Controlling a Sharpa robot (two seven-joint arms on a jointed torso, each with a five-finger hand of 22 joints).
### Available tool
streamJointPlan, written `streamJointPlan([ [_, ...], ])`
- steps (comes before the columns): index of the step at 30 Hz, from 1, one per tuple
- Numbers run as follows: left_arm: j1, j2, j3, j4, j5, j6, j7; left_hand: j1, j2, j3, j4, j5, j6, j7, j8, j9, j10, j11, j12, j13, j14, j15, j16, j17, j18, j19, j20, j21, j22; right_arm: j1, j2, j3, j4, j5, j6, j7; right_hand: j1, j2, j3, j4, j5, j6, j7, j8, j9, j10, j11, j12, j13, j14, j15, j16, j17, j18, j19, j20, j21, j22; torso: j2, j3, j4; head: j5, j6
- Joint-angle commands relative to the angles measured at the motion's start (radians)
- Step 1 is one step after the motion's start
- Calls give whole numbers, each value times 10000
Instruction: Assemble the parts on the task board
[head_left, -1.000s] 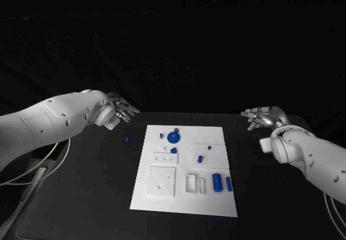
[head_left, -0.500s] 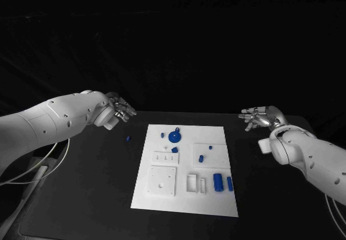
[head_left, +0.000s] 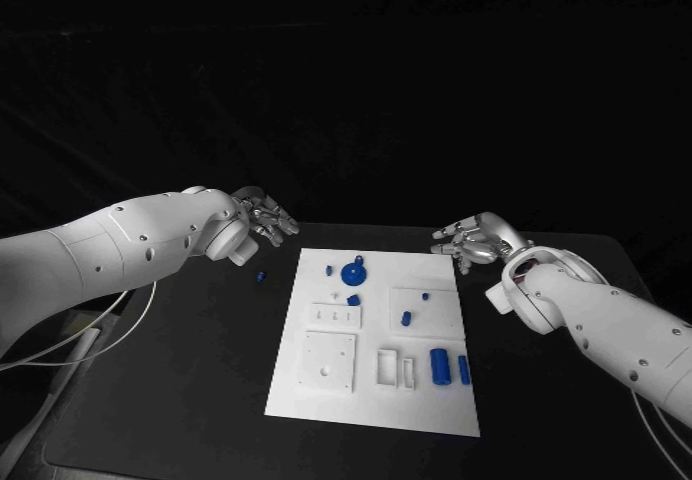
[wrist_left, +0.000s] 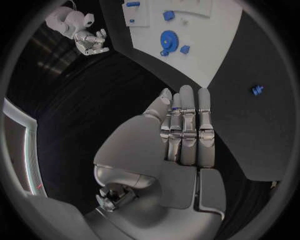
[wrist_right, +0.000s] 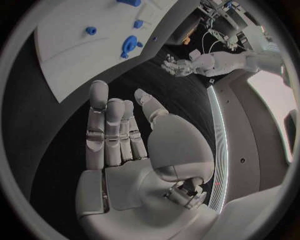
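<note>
The white rectangular task board (head_left: 372, 345) lies in the middle of the black table (head_left: 173, 400), its long sides running near to far. On its far part sit a blue round gear-like part (head_left: 351, 273) with a small blue piece (head_left: 329, 269) to its left and another small blue block (head_left: 353, 299) just nearer. Mid-board on the right lies a small blue peg (head_left: 407, 319), and at the near right two blue cylinders (head_left: 438, 361) lie side by side. A single small blue part (head_left: 261, 276) rests on the bare table, just left of the board's far left edge.

The left hand (head_left: 263, 221) hangs above the table beyond the board's far left corner, empty, with fingers straight and held side by side; the loose blue part lies near it, slightly nearer to the robot. The right hand (head_left: 470, 240) hovers at the board's far right corner, also empty, fingers extended and loosely parted.

Bare black tabletop runs along both long sides of the board and in front of its near edge.
</note>
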Motion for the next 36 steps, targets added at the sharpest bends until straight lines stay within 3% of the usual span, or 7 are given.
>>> streamJointPlan([
  [1, 0, -8, 2, 224, 304, -423, 482, -120, -9, 30, -32, 2, 26, -21, -49, -11, 22, -48, -53, -15, 30, -31, 0, 16, 181, 94, 19, -77, 16, -2, 180, -17, 204, -2373, 911, -935, -151, 60, -390, 124, -219, 204, -69, -15, -1, 99, -24, 178, 559, 137, -10, 183, 544, 45, 159, -80, 915, 703, 5, 1, -12, 57, 9],
  [4, 1, -22, 1, 417, 448, -528, 522, -137, -18, 37, -20, -3, 32, -23, -41, -7, 29, -49, -54, -15, 39, -32, -5, 18, 179, 140, 19, -154, 29, 13, 401, -59, 354, -2876, 1247, -1655, -156, 108, -728, 394, -635, 312, -136, -20, 0, 696, -30, 981, 2021, 496, -40, 790, 1785, -10, 251, -103, 1813, 1334, 4, -2, -26, 82, -2],
  [8, 2, -34, 1, 640, 599, -627, 564, -152, -31, 28, -14, -9, 28, -22, -43, -7, 31, -48, -51, -15, 41, -31, -3, 19, 177, 139, 21, -154, 29, 33, 671, -120, 503, -3331, 1708, -2468, -164, 74, -793, 786, -830, 428, -191, -14, 6, 1442, -90, 1547, 3350, 924, -80, 1107, 2869, -127, 430, -158, 2674, 1865, 5, -60, 4, 96, 12],
  [12, 3, -49, 1, 885, 732, -685, 587, -165, -40, 24, -9, -10, 30, -18, -41, -7, 32, -45, -50, -15, 40, -30, -5, 19, 176, 139, 22, -155, 26, 98, 985, -232, 608, -3658, 2143, -3250, -97, -174, -543, 1307, -1001, 462, -215, -17, 8, 1866, -110, 1702, 4248, 1214, -116, 1054, 3685, -166, 510, -194, 3164, 2212, 6, -70, 7, 108, -3],
  [23, 12, -16, 3, 1377, 931, -888, 631, -186, -45, 21, 3, -13, 27, -18, -41, -7, 36, -45, -49, -14, 44, -29, -3, 21, 175, 141, 24, -158, 16, 303, 1882, -510, 307, -4368, 2359, -4546, -134, -384, -413, 1724, -1221, 661, -284, -11, 16, 2073, -156, 1514, 4667, 1424, -159, 848, 4223, -210, 548, -238, 3321, 2332, 83, -251, 151, 65, 63],
  [30, 26, 35, 5, 1621, 1023, -945, 644, -204, -58, 13, 11, -20, 26, -20, -41, -7, 36, -44, -49, -15, 44, -27, -3, 22, 174, 144, 26, -160, 7, 377, 2408, -752, -118, -4751, 2314, -4811, -288, -528, -439, 2041, -1575, 805, -330, -8, 23, 2115, -187, 1468, 4709, 1461, -179, 817, 4308, -222, 553, -259, 3387, 2339, 193, -395, 278, 32, 119],
  [36, 44, 96, 6, 1769, 1044, -957, 650, -218, -76, 8, 19, -21, 13, -18, -45, -8, 33, -41, -51, -15, 44, -26, -5, 22, 172, 148, 28, -164, -17, 393, 2743, -955, -432, -5008, 2293, -4885, -379, -605, -491, 2267, -1886, 986, -385, -6, 31, 2125, -216, 1417, 4714, 1472, -196, 776, 4344, -241, 552, -277, 3378, 2331, 256, -475, 364, -11, 143],
])
